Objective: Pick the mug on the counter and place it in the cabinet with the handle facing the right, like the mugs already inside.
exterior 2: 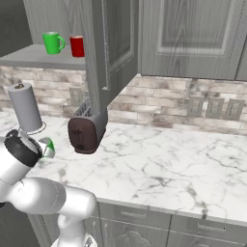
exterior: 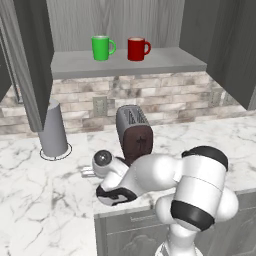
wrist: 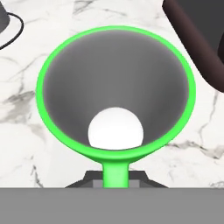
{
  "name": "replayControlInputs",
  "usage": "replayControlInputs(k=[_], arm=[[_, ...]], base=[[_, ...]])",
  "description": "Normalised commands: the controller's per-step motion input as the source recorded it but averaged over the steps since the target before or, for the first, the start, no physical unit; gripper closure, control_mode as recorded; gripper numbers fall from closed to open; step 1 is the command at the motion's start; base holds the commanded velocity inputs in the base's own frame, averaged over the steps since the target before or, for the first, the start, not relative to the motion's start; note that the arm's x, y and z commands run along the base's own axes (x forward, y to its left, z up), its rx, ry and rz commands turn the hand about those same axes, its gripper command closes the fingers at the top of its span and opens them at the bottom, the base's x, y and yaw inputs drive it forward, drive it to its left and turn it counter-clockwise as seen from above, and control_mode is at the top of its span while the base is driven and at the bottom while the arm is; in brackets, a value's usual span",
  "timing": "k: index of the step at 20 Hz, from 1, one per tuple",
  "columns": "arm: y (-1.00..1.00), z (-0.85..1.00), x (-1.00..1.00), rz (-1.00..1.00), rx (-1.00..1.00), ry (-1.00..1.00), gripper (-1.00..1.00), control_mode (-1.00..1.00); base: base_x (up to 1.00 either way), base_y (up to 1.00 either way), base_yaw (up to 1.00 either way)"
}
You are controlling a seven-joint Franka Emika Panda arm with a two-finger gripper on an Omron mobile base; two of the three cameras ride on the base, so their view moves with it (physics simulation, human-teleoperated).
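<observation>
Green mug (wrist: 116, 92): seen straight down from the hand camera, standing upright on the counter (wrist: 26, 127); handle (wrist: 115, 174) at 6 o'clock in that view, running down toward the claw.
Claw (wrist: 115, 183): closed; its dark tips sit at the handle's base, so I judge it is clamped on the handle, though the contact itself is cut off at the bottom edge.
Stage: mug grasped but not lifted; lifting, carrying, turning the handle to the right and setting it down all remain.
Mug from the right base camera (exterior 2: 47, 147): just a sliver of green beside the wrist; most of it is covered by the arm.
Toaster (exterior: 134, 134): dark brown, just beyond the mug at 1 o'clock; close enough that I judge it could be brushed on the way up.
Paper towel roll (exterior: 53, 129): grey, farther back at 11 o'clock.
Cabinet (exterior: 125, 62): open, at 12 o'clock above the brick wall; twin green mug (exterior: 102, 48) and red mug (exterior: 137, 49) on the shelf, handles at 3 o'clock; free shelf space to the right of the red one.
Hard to make out: the claw in the left base camera, hidden by the forearm.
</observation>
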Motion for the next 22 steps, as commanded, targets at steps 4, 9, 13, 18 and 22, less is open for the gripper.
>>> replayControlInputs(k=[4,9,13,18,22], arm=[[-0.04,0.32,-0.02,0.05,0.00,0.00,1.00,-1.00],[-0.10,0.40,-0.04,0.10,-0.01,0.00,1.00,-1.00],[-0.13,0.39,-0.04,0.11,0.00,0.00,1.00,-1.00],[-0.13,0.38,-0.01,0.15,-0.03,0.00,1.00,-1.00],[-0.05,0.32,0.00,0.19,-0.07,0.01,1.00,-1.00]], base=[[0.00,0.00,0.00],[0.00,0.00,0.00],[0.00,0.00,0.00],[0.00,0.00,0.00],[0.00,0.00,0.00]])
